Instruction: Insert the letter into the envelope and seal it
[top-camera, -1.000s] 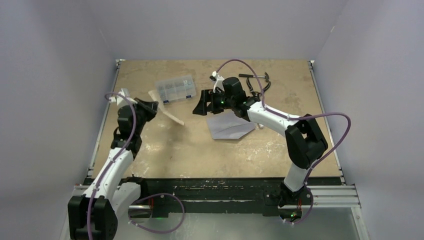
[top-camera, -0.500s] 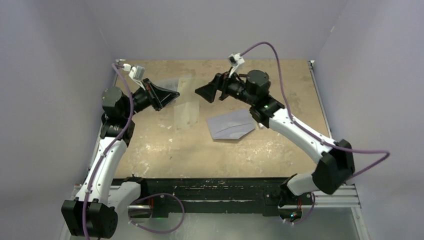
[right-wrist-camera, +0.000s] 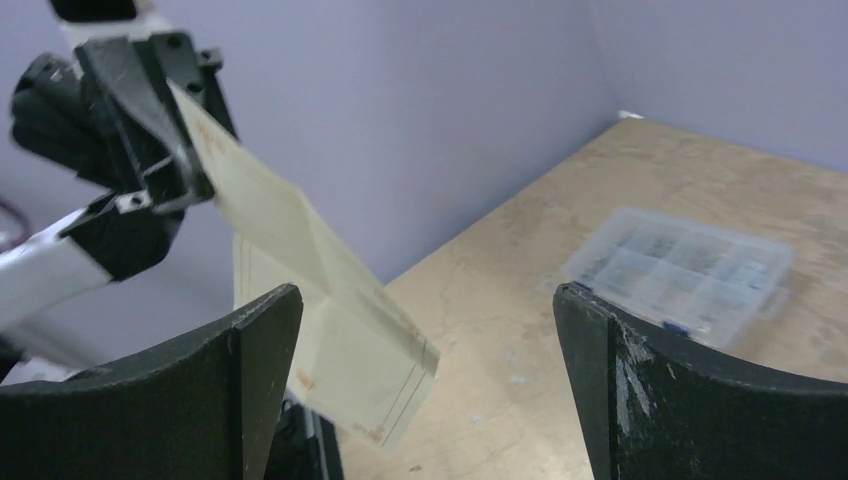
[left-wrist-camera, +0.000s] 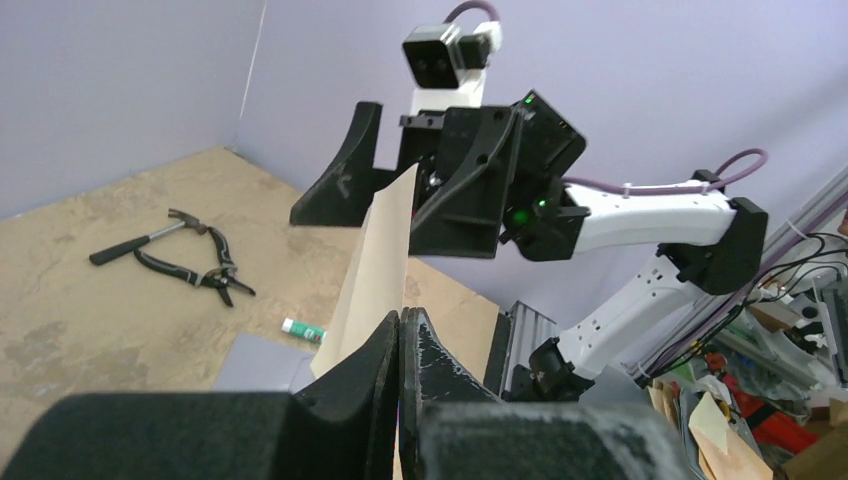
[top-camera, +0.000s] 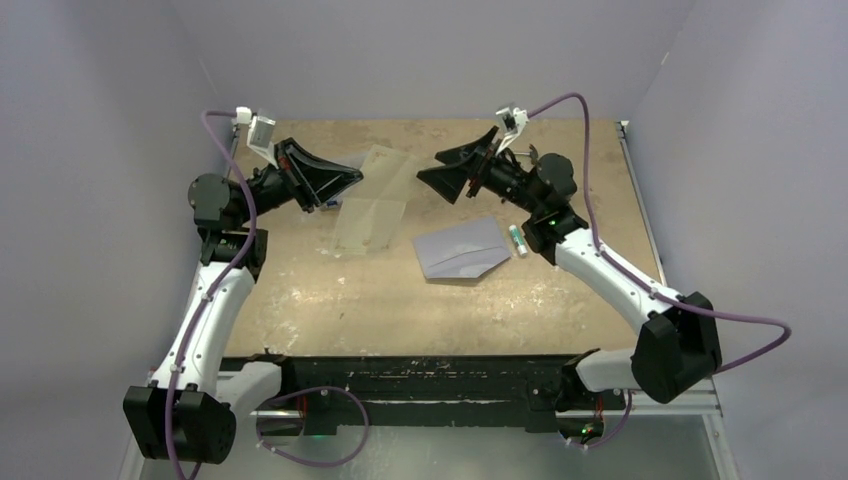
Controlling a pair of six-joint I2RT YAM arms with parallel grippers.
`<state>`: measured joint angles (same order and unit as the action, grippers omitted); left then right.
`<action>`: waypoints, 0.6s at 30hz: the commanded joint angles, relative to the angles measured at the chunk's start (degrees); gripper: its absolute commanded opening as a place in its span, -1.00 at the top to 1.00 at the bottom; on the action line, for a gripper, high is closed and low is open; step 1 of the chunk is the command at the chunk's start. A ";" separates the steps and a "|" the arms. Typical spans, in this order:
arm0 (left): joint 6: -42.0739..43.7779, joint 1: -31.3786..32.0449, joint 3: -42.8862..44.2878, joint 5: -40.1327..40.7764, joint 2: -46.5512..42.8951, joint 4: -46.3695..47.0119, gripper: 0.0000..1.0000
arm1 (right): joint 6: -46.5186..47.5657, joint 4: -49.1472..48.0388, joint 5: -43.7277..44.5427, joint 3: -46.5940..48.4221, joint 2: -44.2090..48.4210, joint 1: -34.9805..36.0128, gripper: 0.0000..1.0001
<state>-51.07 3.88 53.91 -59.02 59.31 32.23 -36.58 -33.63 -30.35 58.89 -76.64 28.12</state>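
Overhead, the letter (top-camera: 370,205) looks blurred; wrist views show left jaws pinching it, right jaws spread.

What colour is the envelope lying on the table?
The envelope is grey-lavender, with visible creases; the top external view shows it best.

Right wrist view: compartment box (right-wrist-camera: 680,270) blurred, contents unreadable. Left wrist view: envelope (left-wrist-camera: 255,362) mostly hidden behind letter (left-wrist-camera: 380,260) and left gripper (left-wrist-camera: 399,320). Letter's gripped edge buried between pressed-together fingers.
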 commanded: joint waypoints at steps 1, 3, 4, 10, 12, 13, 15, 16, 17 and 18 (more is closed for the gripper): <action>-6.29 0.07 3.26 -0.26 -1.54 9.52 1.00 | -4.71 -18.05 -11.15 -1.15 -1.32 0.27 -0.97; -6.53 0.09 3.43 0.87 -2.09 9.48 1.00 | -7.67 -23.66 -13.68 -1.79 -2.43 0.27 -0.96; -6.66 0.09 3.50 1.53 -2.36 9.36 1.00 | -9.27 -27.02 -14.71 -2.15 -3.06 0.27 -0.95; -9.90 0.30 3.15 2.91 -2.19 12.11 1.00 | -22.36 -47.78 -18.99 -3.40 -6.54 0.27 -0.37; -10.63 0.34 2.90 3.04 -2.10 12.98 1.00 | -26.03 -52.43 -19.35 -2.82 -8.11 0.27 -0.09; -10.72 0.34 2.84 3.08 -2.02 13.04 1.00 | -27.44 -53.74 -19.13 -2.43 -8.95 0.27 0.03; -10.72 0.34 2.86 3.23 -1.88 12.81 1.00 | -29.63 -55.08 -18.66 -1.38 -9.91 0.27 0.35; -10.80 0.36 2.75 3.22 -1.79 12.72 1.00 | -29.93 -54.75 -18.30 -0.83 -10.15 0.27 0.50; -10.88 0.42 2.73 3.21 -1.68 12.57 1.00 | -29.89 -53.85 -17.94 -0.37 -10.19 0.27 0.70; -10.91 0.45 2.67 3.23 -1.61 12.36 1.00 | -29.53 -52.62 -17.37 -0.02 -10.08 0.27 0.89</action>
<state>-60.66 3.95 55.31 -56.71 57.54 42.30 -61.60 -80.97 -47.72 55.53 -86.87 28.23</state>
